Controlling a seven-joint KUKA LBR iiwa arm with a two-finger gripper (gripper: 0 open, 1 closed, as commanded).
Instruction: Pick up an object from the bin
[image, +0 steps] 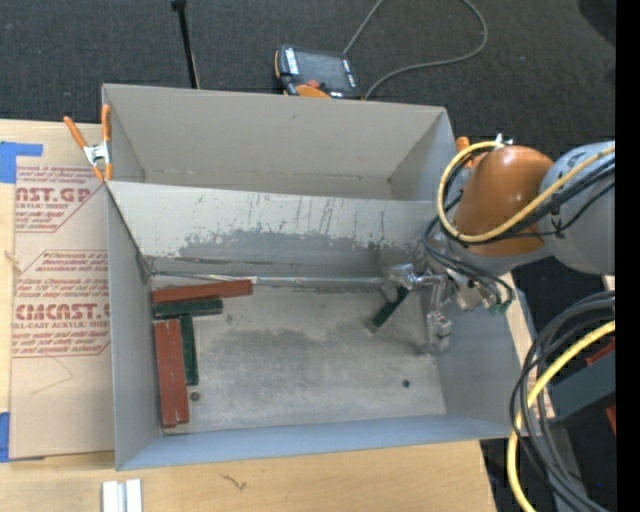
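Arm (560, 210) cut by right edge — claw (437, 335) indistinct, dark speck (405, 382) unidentifiable.

A small dark-green bar (386, 312) slants (lower end leftward) at the right of the bin (300, 400).

Robotics lab or test cell, not a home. Evidence: industrial robot arm (585, 215) at right w/ orange wrist cover (505, 195) and looped yellow cables (528, 395); scuffed grey metal bin (270, 140) set on a plain wooden bench (300, 480); dark carpet-type floor (100, 40) at far side, w/ a black electronics box (315, 70) and a thin black stand pole (186, 40) on it.
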